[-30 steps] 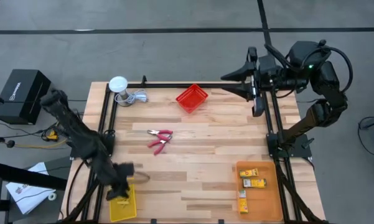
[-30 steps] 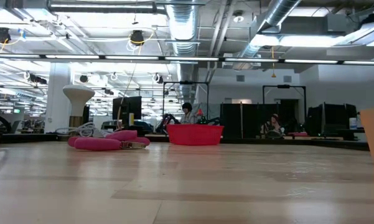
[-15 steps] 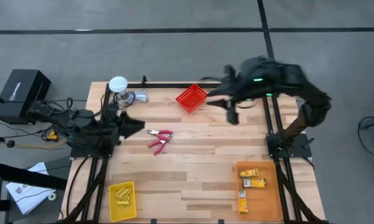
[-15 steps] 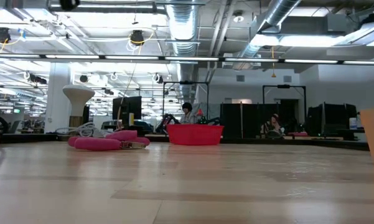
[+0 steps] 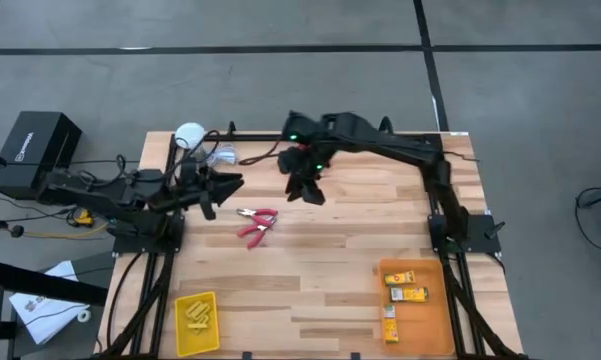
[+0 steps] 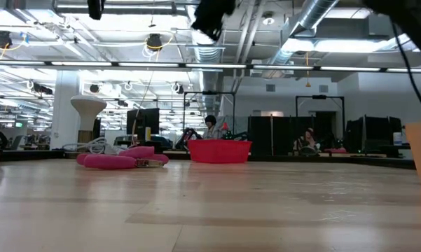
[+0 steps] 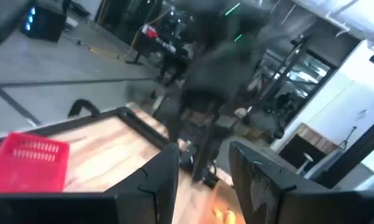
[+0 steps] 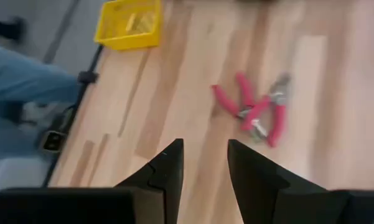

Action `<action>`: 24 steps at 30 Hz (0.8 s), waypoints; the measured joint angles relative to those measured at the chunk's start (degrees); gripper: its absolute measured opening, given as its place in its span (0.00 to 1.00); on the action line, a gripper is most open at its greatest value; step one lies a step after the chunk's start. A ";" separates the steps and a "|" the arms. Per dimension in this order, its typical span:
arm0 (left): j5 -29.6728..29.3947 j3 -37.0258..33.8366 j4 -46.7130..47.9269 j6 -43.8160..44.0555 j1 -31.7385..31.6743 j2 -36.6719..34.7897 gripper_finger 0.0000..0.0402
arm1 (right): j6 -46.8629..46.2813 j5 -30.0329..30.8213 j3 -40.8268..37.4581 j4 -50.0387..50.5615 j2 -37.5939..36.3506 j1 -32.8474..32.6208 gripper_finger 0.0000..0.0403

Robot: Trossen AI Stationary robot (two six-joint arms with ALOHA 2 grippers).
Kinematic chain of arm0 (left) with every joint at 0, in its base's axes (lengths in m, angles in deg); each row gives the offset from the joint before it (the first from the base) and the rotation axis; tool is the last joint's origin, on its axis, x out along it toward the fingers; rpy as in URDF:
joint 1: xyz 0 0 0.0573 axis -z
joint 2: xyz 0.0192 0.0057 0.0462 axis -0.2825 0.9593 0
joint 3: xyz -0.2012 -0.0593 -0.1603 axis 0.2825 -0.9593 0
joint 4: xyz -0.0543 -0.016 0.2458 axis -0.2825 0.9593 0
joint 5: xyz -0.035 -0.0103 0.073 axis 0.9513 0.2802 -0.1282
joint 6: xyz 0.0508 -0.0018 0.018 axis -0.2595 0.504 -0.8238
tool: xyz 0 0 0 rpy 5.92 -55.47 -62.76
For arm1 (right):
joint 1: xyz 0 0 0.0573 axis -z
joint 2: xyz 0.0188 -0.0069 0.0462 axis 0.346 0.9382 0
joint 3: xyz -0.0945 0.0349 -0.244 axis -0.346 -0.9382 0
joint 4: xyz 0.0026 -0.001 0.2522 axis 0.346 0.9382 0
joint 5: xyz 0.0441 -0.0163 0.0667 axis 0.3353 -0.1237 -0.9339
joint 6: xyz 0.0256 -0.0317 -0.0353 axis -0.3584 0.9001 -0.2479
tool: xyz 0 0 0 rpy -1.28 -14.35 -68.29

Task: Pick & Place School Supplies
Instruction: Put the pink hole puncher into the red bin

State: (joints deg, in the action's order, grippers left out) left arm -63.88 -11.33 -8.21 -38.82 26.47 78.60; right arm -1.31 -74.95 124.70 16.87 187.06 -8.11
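The red-handled pliers point(image 5: 257, 223) (two tools, it looks like, lying crossed) rest on the bare worktop point(image 5: 320, 270) left of its middle, untouched. The small boxes point(image 5: 404, 287) lie in the orange bin point(image 5: 432, 315) at the near right corner, the yellow pieces point(image 5: 196, 314) in the yellow bin point(image 5: 180, 336) at the near left corner. The right gripper point(image 5: 305, 186) hangs above the far middle with a narrow gap between its fingers, empty. The left gripper point(image 5: 220, 185) hovers near the far left edge, fingers parted, empty. The right arm is coming down over the red basket, while the left stays back.
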 joint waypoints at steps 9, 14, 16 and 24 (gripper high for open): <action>4.19 0.01 30.72 6.33 0.12 -11.00 0.34 | -4.78 -7.89 0.02 -5.32 7.47 3.93 0.31; 9.04 -0.68 39.97 7.07 0.99 -19.90 0.34 | -11.12 -3.05 0.04 -14.44 7.24 4.86 0.35; 10.02 -2.40 40.52 7.08 1.23 -24.10 0.34 | -14.01 1.61 0.04 -15.64 7.28 5.44 0.36; 10.99 -9.01 40.47 10.39 1.23 -37.52 0.34 | -22.94 5.83 -0.17 -19.76 12.88 4.82 0.40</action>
State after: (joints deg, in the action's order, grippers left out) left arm -52.89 -20.34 32.26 -28.43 27.70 41.08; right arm -24.25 -69.12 124.53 -2.89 199.94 -3.29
